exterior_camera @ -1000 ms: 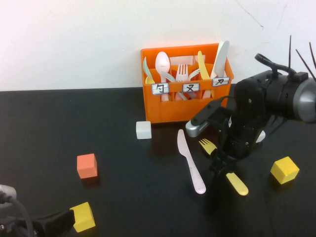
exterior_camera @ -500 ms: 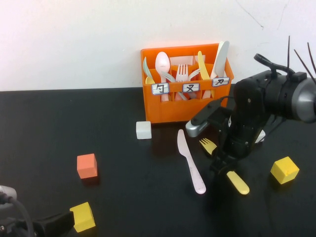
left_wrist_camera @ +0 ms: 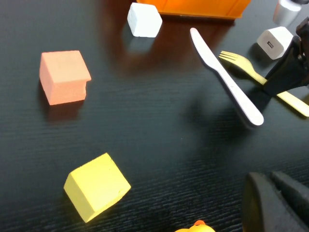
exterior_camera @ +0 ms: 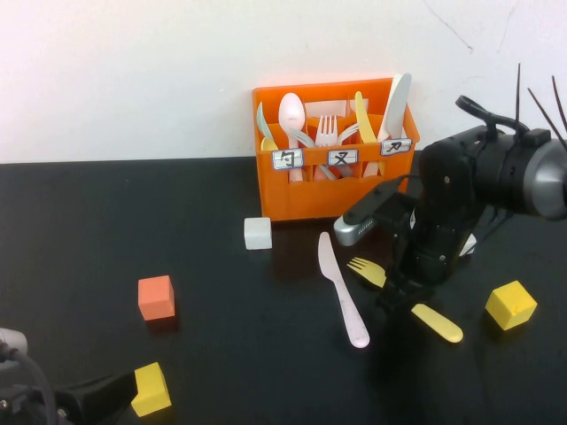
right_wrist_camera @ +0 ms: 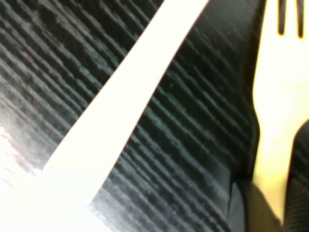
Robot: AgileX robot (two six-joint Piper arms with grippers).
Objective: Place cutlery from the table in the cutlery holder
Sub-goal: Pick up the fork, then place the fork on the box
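Note:
The orange cutlery holder (exterior_camera: 332, 202) stands at the back with spoons, forks and knives in it. A yellow fork (exterior_camera: 368, 271) lies right of a pale pink knife (exterior_camera: 341, 288) on the black table. My right gripper (exterior_camera: 400, 299) is shut on the fork's handle, low over the table. In the right wrist view the fork (right_wrist_camera: 280, 96) runs up from the gripper (right_wrist_camera: 270, 208), with the knife (right_wrist_camera: 125, 111) beside it. Fork (left_wrist_camera: 244, 65) and knife (left_wrist_camera: 224, 79) also show in the left wrist view. My left gripper (exterior_camera: 84, 403) rests at the front left, shut and empty (left_wrist_camera: 277, 203).
A white cube (exterior_camera: 258, 233) sits left of the holder. An orange cube (exterior_camera: 156, 297) and a yellow cube (exterior_camera: 151, 388) lie at the front left. Another yellow cube (exterior_camera: 511, 305) lies right of the right arm. A white block (left_wrist_camera: 274, 41) sits behind the fork.
The fork has turned in the right gripper: its handle end swung out to the right and its head moved left, nearer the knife. The left arm barely moved.

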